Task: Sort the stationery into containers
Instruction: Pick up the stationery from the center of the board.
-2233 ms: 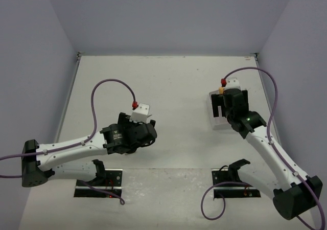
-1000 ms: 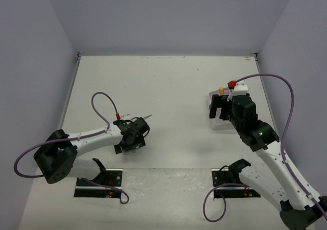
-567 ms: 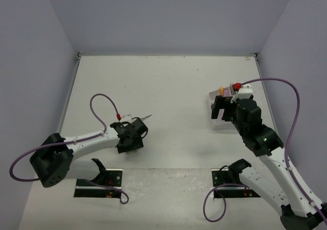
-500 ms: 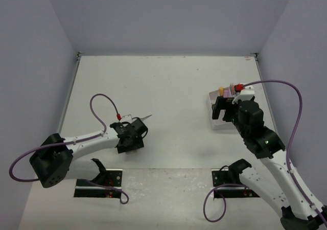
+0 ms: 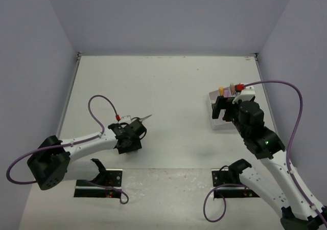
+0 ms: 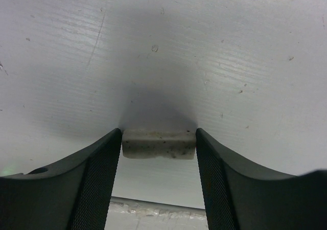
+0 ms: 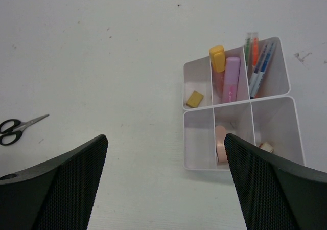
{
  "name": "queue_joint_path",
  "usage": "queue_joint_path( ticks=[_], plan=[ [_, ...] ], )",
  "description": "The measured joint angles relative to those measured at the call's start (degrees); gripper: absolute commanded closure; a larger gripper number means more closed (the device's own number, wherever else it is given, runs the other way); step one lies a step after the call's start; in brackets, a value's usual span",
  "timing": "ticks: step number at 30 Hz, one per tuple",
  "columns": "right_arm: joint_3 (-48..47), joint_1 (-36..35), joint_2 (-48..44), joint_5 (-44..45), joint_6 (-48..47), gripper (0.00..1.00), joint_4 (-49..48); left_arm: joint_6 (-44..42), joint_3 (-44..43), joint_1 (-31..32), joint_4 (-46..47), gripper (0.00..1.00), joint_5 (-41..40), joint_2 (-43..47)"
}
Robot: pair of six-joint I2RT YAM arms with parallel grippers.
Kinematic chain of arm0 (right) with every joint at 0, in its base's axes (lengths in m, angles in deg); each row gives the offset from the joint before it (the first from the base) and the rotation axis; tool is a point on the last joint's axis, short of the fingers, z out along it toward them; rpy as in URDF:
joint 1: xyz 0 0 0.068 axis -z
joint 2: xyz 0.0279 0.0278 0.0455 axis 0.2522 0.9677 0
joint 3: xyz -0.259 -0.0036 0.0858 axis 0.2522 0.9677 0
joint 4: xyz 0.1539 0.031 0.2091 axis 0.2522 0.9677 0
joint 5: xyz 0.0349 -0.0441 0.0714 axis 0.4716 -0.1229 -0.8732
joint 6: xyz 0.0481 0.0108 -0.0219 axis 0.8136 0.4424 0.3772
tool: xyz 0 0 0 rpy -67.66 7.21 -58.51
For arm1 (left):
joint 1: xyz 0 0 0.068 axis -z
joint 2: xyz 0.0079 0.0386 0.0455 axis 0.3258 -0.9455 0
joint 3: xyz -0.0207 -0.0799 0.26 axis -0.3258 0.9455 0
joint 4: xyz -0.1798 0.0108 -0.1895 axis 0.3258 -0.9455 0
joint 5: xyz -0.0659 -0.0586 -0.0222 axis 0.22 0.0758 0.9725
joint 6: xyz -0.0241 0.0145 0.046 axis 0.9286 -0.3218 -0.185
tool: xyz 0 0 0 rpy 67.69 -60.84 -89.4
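**Left arm grips an eraser, right arm hangs open over the tray**

In the left wrist view we see the left gripper (image 6: 159, 135) closed on a speckled grey eraser (image 6: 159, 144), one finger pressed against each short end. The block sits level between the fingers, close over the white table (image 6: 230, 46). We cannot tell whether it rests on the surface or is just off it.

From above, the left gripper (image 5: 130, 138) is low over the near left part of the table. The black-handled scissors (image 5: 145, 117) lie just beside it on the far side, blade tip pointing away to the right.

The right gripper (image 7: 164, 138) is spread wide and holds nothing. It hangs high above the white tray (image 7: 273, 120), which stands at the right side of the table, well apart from the scissors (image 7: 18, 127).

The right wrist view shows the tray's compartments:
- The tan eraser (image 7: 194, 98) is in the far-left one
- A yellow-capped marker (image 7: 217, 59) and a pink marker (image 7: 232, 79) lie side by side in the next one
- The thin pens (image 7: 258, 61) are in the far-right one
- A peach-coloured item (image 7: 220, 145) lies in the near middle one
- A small piece (image 7: 264, 147), too small to identify, sits in the near-right one
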Motion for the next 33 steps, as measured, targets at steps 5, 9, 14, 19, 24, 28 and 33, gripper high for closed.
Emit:
queue_joint_path(
  ticks=[5,9,14,19,24,28,33],
  plan=[
    [0.0,0.0,-0.1,0.0,0.0,0.01,-0.1,0.0,0.0,0.0,-0.4,0.38,0.6,0.0],
    [0.4,0.0,-0.3,0.0,0.0,0.01,-0.3,0.0,-0.4,0.2,-1.1,0.53,1.0,-0.5],
    [0.7,0.0,-0.4,-0.1,0.0,0.01,-0.4,0.0,-1.6,0.6,-2.1,0.63,0.9,-1.4],
    [0.8,0.0,0.0,-2.2,0.0,0.01,-0.8,0.0,-3.0,0.9,-3.5,0.65,0.9,-1.3],
    [2.6,0.0,0.3,-11.2,0.2,0.01,-3.2,0.0,-4.8,0.9,-4.4,0.65,0.4,0.2],
    [7.5,0.0,0.4,-25.7,3.3,0.01,-9.0,0.0,-6.3,0.9,-5.1,0.65,0.1,2.0],
    [19.4,-1.8,0.0,-42.0,12.6,0.01,-25.0,0.2,-9.1,0.9,-5.4,0.65,-0.1,3.7]
  ],
)
